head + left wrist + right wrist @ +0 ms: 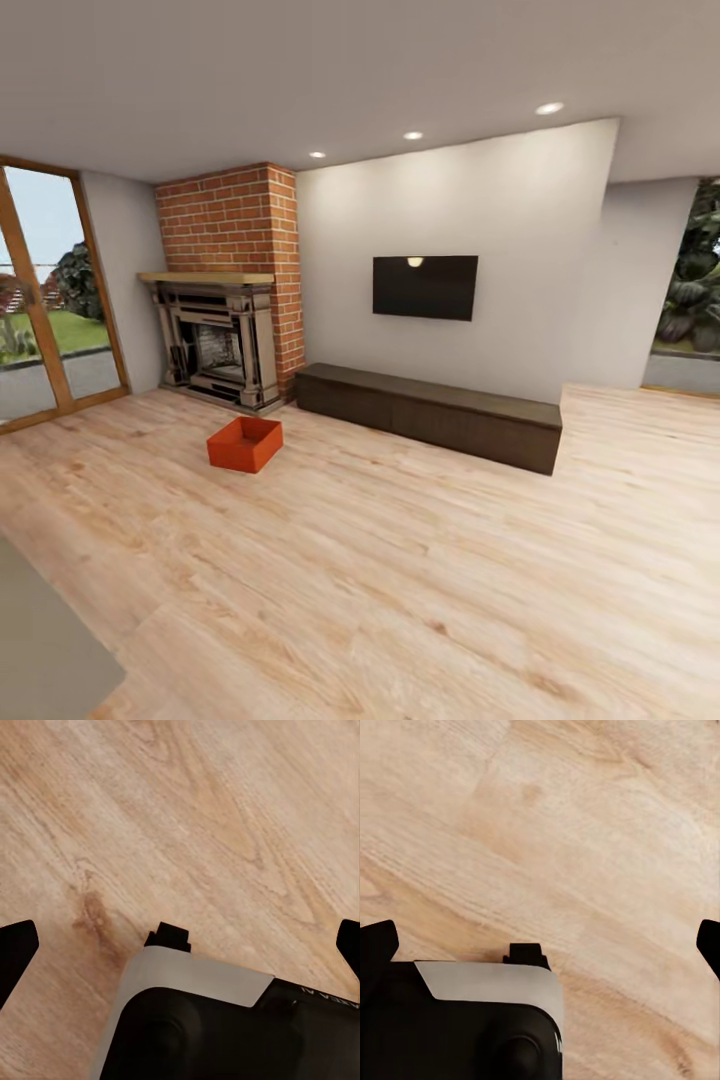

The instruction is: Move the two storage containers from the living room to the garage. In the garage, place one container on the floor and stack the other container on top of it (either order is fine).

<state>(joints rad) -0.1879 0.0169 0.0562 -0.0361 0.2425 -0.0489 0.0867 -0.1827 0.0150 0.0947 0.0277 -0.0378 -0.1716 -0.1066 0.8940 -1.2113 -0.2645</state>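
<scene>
From my remote seat, both grippers, left (180,945) and right (540,945), hung wide open and empty over the wood floor (400,580), while one orange bin (245,444) sat far ahead by the fireplace (218,345), where I judged a rushed approach might shove it away.

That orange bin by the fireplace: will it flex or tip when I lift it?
The bin looks like stiff, boxy plastic, so it probably keeps its shape. It is open-topped and appears empty, so likely light. Its low, wide base on the wood floor suggests it slides rather than tips.
</scene>
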